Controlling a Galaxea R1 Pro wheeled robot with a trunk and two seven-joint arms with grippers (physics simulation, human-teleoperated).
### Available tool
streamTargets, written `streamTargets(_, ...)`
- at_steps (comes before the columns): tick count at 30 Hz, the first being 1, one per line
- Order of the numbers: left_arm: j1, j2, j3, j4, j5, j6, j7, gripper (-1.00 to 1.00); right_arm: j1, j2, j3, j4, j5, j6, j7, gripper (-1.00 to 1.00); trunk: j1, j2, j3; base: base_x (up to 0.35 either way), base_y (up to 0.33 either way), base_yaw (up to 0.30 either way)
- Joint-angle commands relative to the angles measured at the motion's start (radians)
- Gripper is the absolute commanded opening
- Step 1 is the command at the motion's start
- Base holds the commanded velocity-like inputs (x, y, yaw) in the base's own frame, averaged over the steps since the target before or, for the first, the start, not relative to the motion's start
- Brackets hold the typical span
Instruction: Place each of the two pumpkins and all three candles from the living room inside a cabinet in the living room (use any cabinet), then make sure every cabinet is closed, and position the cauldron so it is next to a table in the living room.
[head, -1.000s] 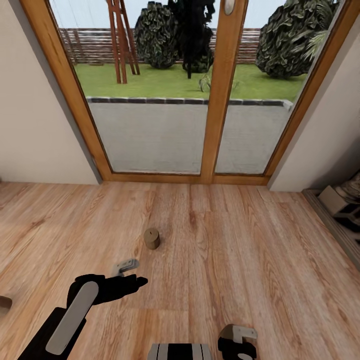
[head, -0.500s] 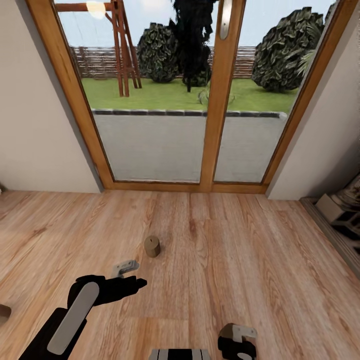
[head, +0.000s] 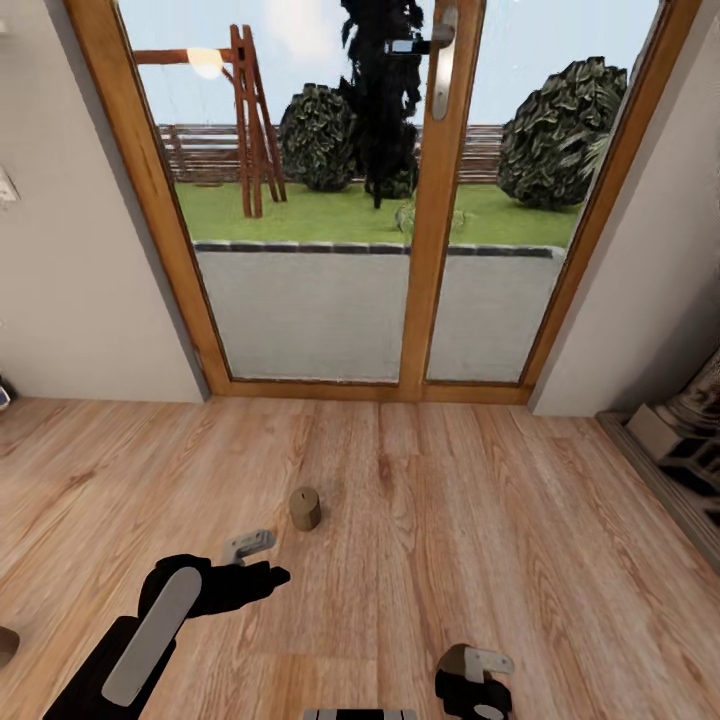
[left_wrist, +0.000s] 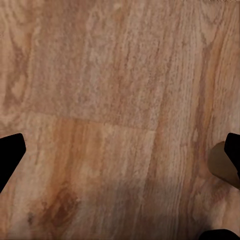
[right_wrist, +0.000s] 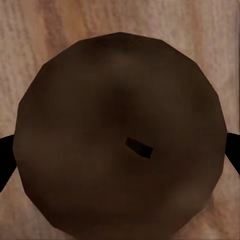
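A short tan candle (head: 305, 508) stands on the wooden floor in front of the glass doors. My left gripper (head: 255, 560) hovers open just short of it and to its left, with nothing between its fingers. In the left wrist view the candle (left_wrist: 221, 165) peeks in beside one fingertip (left_wrist: 10, 155). A second candle (head: 4, 645) is cut off by the picture's left edge. My right gripper (head: 476, 682) sits low near my base. In the right wrist view a brown candle top with its wick (right_wrist: 120, 135) spans the gap between the fingers. Pumpkins, cabinet, cauldron and table are out of view.
Wood-framed glass doors (head: 425, 300) close off the floor ahead, with plain walls on either side. A low ledge with grey and dark objects (head: 685, 440) runs along the right wall. Open floor (head: 480, 520) lies to the right of the candle.
The head view has tilted upward, so doors and floor sit lower in the picture. My left gripper now stands slightly closer to the candle. The right gripper has kept its place.
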Motion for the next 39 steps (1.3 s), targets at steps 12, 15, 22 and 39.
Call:
streamTargets(12,-0.005,0.001,-0.003,0.040,-0.007,-0.002,0.011,1.00,0.000,-0.007,0.005,-0.008,-0.019,-0.007,-0.059,-1.00,-0.033,0.057,0.040,0.000,0.000,0.000)
streamTargets(15,-0.006,0.002,-0.002,0.048,-0.007,-0.002,0.011,1.00,-0.002,-0.007,0.004,-0.072,-0.020,0.046,-0.140,-1.00,-0.044,0.078,0.049,0.000,0.000,0.000)
streamTargets(22,-0.007,0.006,0.000,0.051,-0.009,-0.002,0.011,1.00,-0.002,-0.009,-0.155,-0.738,-0.020,0.542,-0.574,-1.00,-0.071,0.127,0.071,0.000,0.000,0.000)
streamTargets(39,-0.012,-0.019,0.001,0.145,-0.107,-0.018,0.009,1.00,-0.001,-0.009,-0.331,-1.296,-0.005,0.850,-0.825,-1.00,-0.136,0.246,0.124,0.000,0.000,0.000)
